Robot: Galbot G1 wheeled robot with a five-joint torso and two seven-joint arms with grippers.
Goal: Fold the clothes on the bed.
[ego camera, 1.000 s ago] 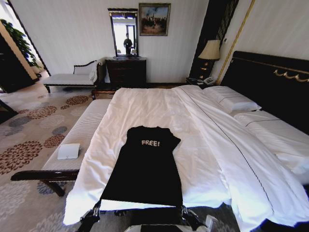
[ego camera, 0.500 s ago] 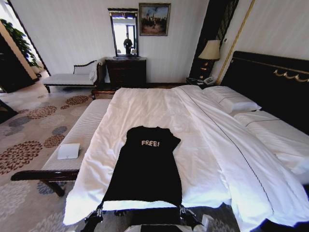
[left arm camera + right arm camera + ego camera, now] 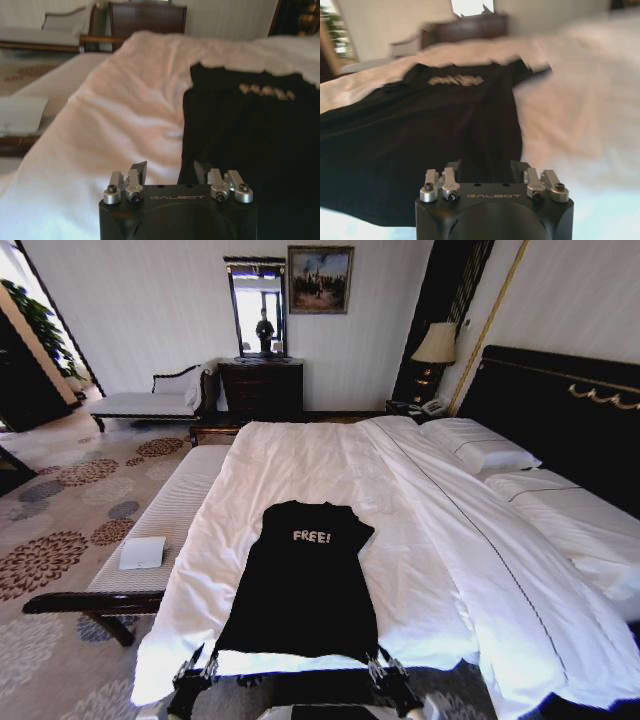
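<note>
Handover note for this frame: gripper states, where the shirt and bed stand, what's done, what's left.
Left gripper: open, at the near left corner of the hem, holding nothing.
Right gripper: open, at the near right hem corner, holding nothing.
T-shirt: lies flat on the bed near its foot edge, lettering up, spread out at full body width, neck end away from the robot.
Done: shirt is laid out flat.
Left: grasp the hem corners and fold lengthwise toward the collar.

A bedroom (hotel-like): large white bed (image 3: 420,500), bedside lamp (image 3: 435,345), dresser (image 3: 260,388) with mirror (image 3: 255,308).
</note>
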